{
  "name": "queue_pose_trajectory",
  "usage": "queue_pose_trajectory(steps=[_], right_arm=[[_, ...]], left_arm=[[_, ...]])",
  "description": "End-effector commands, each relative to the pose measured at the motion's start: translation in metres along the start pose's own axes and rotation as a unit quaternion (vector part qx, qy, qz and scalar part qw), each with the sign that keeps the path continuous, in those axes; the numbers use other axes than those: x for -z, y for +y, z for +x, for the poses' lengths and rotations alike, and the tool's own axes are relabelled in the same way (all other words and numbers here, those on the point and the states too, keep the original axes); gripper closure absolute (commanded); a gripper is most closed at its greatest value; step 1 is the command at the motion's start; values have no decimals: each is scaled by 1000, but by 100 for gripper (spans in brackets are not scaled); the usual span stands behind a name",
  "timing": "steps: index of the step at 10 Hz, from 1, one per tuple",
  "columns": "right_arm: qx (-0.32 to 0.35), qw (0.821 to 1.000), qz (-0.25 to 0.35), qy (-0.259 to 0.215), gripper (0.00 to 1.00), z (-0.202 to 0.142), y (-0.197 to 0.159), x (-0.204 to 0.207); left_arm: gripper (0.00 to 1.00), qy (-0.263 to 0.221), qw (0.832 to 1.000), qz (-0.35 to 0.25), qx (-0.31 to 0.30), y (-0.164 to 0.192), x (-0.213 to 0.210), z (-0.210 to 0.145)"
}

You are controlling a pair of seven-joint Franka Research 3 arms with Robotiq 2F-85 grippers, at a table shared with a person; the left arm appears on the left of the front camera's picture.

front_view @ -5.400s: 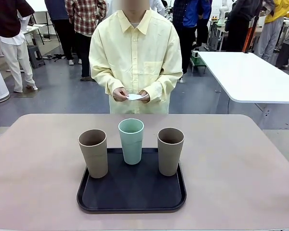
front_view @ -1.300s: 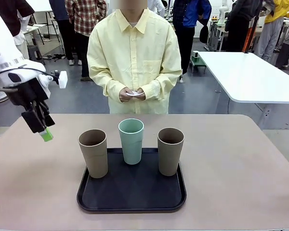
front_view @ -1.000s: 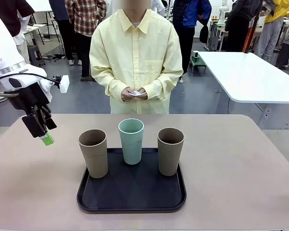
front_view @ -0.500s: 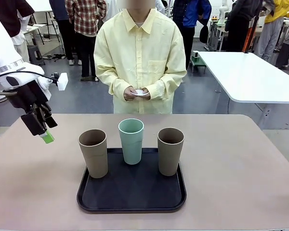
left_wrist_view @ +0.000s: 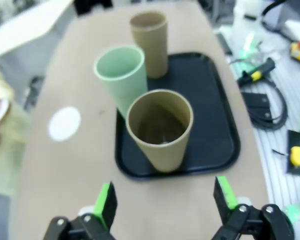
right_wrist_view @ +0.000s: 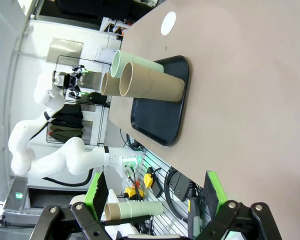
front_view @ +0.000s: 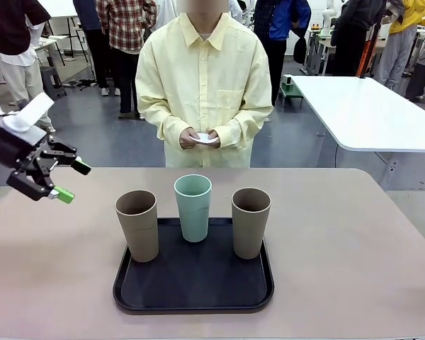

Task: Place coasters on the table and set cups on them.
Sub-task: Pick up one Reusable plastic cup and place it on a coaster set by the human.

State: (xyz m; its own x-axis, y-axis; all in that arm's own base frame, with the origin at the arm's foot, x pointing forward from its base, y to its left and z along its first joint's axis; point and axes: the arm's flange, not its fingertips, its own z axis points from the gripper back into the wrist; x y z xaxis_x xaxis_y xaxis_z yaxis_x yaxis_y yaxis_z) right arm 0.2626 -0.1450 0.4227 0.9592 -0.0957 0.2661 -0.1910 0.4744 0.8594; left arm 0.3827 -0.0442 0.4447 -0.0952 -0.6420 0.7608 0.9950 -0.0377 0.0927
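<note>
Left gripper spread and empty, right gripper likewise. Centre the near taupe cup between your pads (grip mid-height), then lift straight off the black tray.

The coasters are mostly covered by the person's hands and are too small to count. The arm of the left tool is cut off by the picture's left edge. In the blurred left wrist view, a white round patch on the desk cannot be identified. In the right wrist view the green cup is partly hidden behind the nearest brown cup.
</note>
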Motion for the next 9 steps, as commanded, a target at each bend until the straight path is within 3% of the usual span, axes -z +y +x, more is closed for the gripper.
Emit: queue_pose_trajectory(steps=[1, 3, 5, 9], right_arm=[[-3, 1000, 8, -4, 0, 1, -1, 0], [-3, 1000, 8, -4, 0, 1, -1, 0], [-3, 1000, 8, -4, 0, 1, -1, 0], [-3, 1000, 8, -4, 0, 1, -1, 0]], left_arm=[[0, -75, 995, -50, 34, 9, 15, -40], [0, -120, 992, -39, -5, 11, 29, -76], [0, -131, 991, -18, -30, 13, 41, -97], [0, -123, 990, -1, -68, 4, 42, -104]])
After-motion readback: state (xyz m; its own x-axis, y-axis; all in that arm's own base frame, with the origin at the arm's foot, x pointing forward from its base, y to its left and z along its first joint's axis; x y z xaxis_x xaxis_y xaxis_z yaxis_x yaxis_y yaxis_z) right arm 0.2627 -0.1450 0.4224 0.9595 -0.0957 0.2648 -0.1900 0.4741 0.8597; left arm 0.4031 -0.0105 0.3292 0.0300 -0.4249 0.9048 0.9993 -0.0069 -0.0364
